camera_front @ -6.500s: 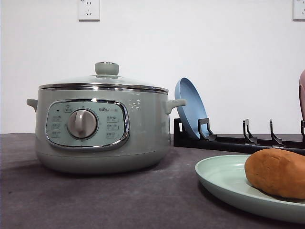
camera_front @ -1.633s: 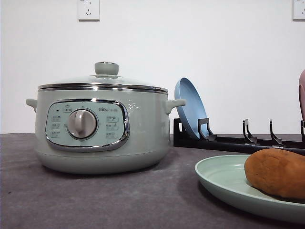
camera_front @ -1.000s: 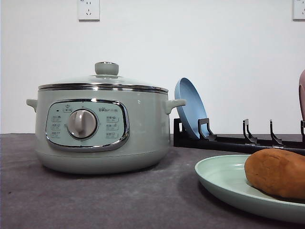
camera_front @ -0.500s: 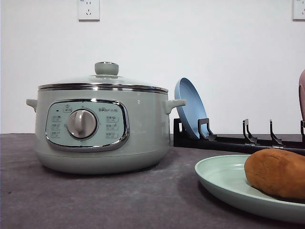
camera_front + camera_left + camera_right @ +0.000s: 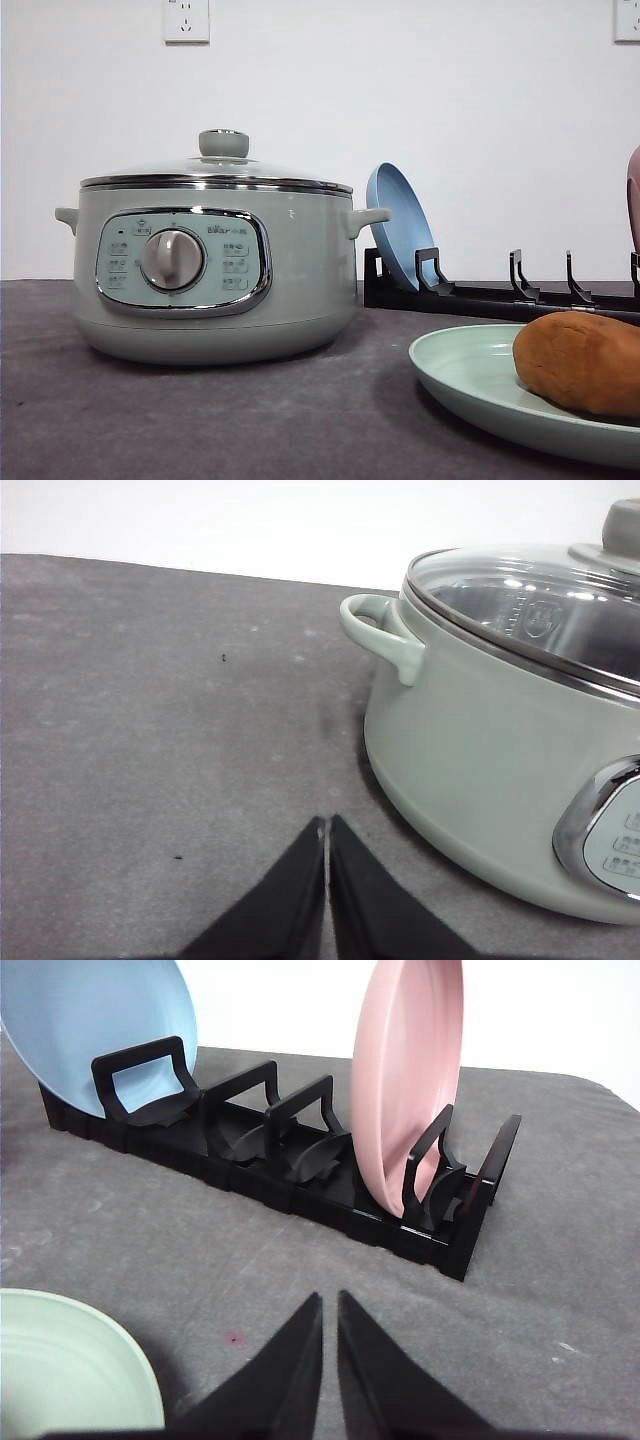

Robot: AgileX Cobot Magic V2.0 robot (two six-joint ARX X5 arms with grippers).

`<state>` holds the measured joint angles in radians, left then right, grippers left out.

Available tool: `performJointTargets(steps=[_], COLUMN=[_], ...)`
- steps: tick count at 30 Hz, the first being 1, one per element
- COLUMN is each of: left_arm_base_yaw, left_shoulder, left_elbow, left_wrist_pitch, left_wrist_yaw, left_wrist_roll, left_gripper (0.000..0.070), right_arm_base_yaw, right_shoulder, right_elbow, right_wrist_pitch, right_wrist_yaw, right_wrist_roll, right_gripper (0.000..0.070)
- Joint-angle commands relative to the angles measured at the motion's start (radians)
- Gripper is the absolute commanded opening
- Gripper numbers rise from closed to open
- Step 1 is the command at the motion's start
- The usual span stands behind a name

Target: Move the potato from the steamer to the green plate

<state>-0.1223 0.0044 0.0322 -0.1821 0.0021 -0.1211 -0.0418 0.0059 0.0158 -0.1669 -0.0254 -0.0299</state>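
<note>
Right now my left gripper (image 5: 327,825) has its fingers pressed together, tip against tip, with nothing between them; they hang just above the grey table (image 5: 150,730) and touch nothing I can see. My right gripper (image 5: 329,1302) is nearly the same, its two fingers drawn in with only a thin slit between the tips, and it holds nothing either.

Close beside my left fingers stands the steamer (image 5: 500,740), its pale green wall and one side handle (image 5: 380,635) near me, the glass lid (image 5: 530,595) seated on top. In the front view the steamer (image 5: 210,270) sits to the left with its dial facing forward and the lid down.

The potato (image 5: 580,362) lies on the green plate (image 5: 470,385) at the front right of the table, well apart from the steamer. My right fingers hover beside that plate's rim (image 5: 70,1370), not touching it.

Beyond my right fingers runs a black dish rack (image 5: 300,1175). A blue plate (image 5: 95,1030) stands on edge at one end and a pink plate (image 5: 410,1080) at the other, with bare slots between them.
</note>
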Motion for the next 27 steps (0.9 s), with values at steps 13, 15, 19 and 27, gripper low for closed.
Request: performJointTargets(steps=[13,15,19,27], left_arm_base_yaw=[-0.002,-0.002,-0.002,-0.002], left_shoulder=[-0.001,-0.001,-0.001,-0.001], left_elbow=[-0.02,-0.02,-0.02,-0.02], left_wrist_pitch=[-0.006,-0.006,-0.006,-0.006], left_wrist_yaw=[-0.003,-0.003,-0.003,-0.003], left_wrist_roll=[0.007,0.007,0.007,0.007], left_gripper=[0.0,0.0,0.0,0.0], right_arm_base_yaw=[0.0,0.0,0.0,0.0], right_shoulder=[-0.002,-0.002,-0.002,-0.002], right_elbow=[-0.005,-0.005,-0.005,-0.005], right_wrist_pitch=[0.013,0.013,0.013,0.013], right_wrist_yaw=[0.0,0.0,0.0,0.0], right_wrist_roll=[-0.003,-0.003,-0.003,-0.003], right_gripper=[0.0015,0.0015,0.0015,0.0015])
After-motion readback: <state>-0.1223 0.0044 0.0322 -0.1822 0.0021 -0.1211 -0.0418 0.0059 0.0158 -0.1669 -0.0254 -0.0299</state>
